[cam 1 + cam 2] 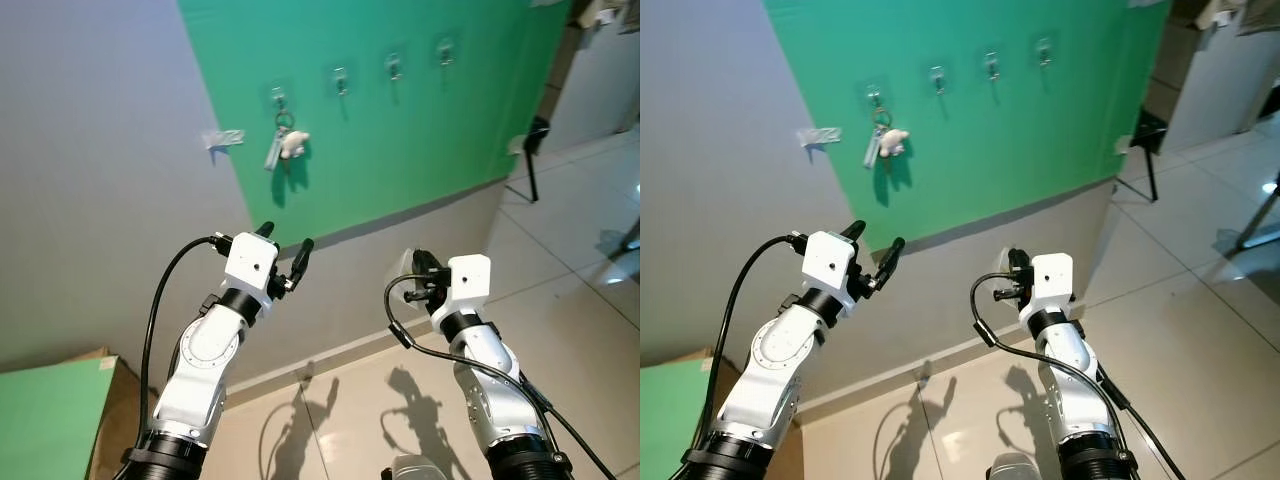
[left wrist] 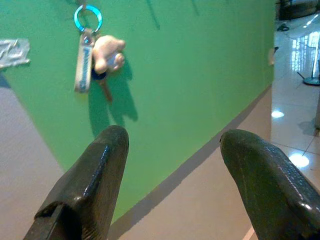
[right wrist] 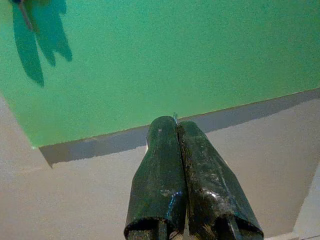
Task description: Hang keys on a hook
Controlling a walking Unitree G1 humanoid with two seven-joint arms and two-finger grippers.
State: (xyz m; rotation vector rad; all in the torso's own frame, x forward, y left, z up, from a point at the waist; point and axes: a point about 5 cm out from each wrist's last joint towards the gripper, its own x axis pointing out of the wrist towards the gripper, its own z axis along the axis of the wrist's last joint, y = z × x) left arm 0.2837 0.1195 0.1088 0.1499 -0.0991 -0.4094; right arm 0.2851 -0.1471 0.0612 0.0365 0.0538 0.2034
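now keys (image 1: 285, 146) hang on hook (image 1: 279, 97).

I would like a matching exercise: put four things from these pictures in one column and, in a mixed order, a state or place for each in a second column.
1. keys
2. left gripper
3. right gripper
4. tape

a. fingers shut, holding a thin, clear plastic piece
b. stuck on the grey wall, beside the green panel
c. hanging from the leftmost hook
d. fingers open, holding nothing

Pairs: 1-c, 2-d, 3-a, 4-b
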